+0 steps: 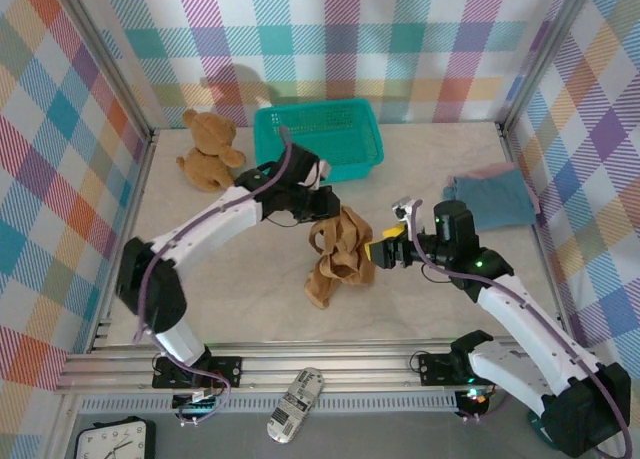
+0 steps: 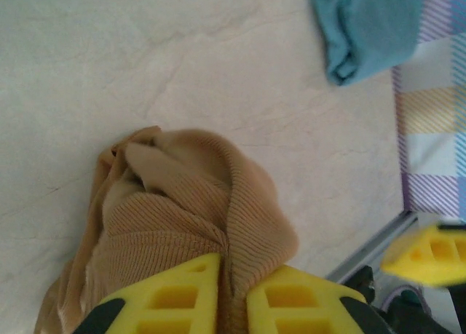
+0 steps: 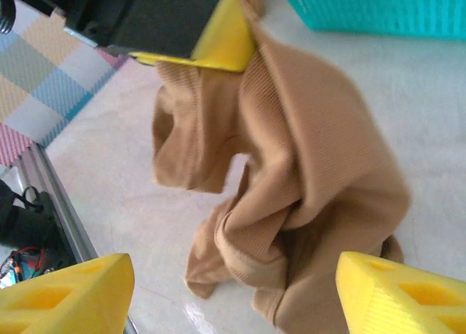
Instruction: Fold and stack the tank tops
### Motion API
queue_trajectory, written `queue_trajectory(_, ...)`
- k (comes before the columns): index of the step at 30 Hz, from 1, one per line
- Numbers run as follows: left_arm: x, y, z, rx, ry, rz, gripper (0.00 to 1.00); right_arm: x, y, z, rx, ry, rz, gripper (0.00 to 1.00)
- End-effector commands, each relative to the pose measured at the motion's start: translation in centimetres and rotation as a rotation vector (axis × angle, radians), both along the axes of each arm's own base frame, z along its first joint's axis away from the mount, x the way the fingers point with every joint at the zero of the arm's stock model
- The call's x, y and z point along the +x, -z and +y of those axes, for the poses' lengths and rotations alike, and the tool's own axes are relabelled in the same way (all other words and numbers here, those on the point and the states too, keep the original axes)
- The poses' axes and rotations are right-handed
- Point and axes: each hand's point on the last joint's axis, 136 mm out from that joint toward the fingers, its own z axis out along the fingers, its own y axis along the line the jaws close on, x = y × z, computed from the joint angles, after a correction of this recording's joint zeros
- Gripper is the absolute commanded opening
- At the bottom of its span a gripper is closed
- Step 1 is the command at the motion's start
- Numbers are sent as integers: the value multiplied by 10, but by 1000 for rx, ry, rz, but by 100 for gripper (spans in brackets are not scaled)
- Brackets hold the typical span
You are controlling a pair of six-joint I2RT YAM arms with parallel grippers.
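Fabric: ochre tank top (image 1: 335, 269), limp, light, bunched mid-frame.
Best hold: probably its free lower hem.
Left gripper (image 2: 233, 297): clamped on it.
Right gripper (image 1: 385, 251): fingers apart.

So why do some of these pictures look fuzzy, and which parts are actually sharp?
Top external: sharp and evenly lit, a soft shadow on the wall behind the teddy bear. Left wrist: the brown tank top pinched in the left gripper shows crisp ribbing, the blue top beyond is blurred. Right wrist: soft throughout, most at the teal basket and the right gripper's near fingers.
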Motion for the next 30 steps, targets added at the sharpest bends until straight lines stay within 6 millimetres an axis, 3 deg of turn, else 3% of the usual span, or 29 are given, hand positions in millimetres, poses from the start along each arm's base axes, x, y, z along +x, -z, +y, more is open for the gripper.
queue_trajectory(1, 24, 19, -10, -27, -34, 37, 19, 7, 17, 3, 24, 64, 72, 72)
queue_trajectory(5, 53, 44, -13, 41, -26, 54, 30, 11, 44, 6, -13, 102, 165, 68)
queue_trajectory(7, 63, 40, -17, 77, 3, 33, 41, 17, 55, -3, -72, 157, 191, 65)
queue_trajectory(10, 74, 21, -13, 125, 16, -30, 53, 28, 55, -6, -125, 181, 170, 60)
queue_trajectory(13, 67, 8, 8, 211, 15, -64, 59, 34, 61, -4, -182, 148, 178, 58)
queue_trajectory(17, 34, 7, 40, 282, -4, -24, 62, 36, 67, 5, -160, 120, 221, 57)
queue_trajectory(21, -5, 25, 43, 210, 3, 64, 62, 32, 72, 22, -112, 92, 262, 58)
queue_trajectory(23, -13, 42, 46, 215, 3, 88, 62, 30, 76, 29, -119, 80, 276, 59)
queue_trajectory(27, 5, 65, 55, 265, -12, 57, 62, 40, 77, 43, -102, 75, 245, 58)
queue_trajectory(30, 26, 78, 49, 225, -25, 48, 61, 46, 85, 51, -114, 80, 281, 55)
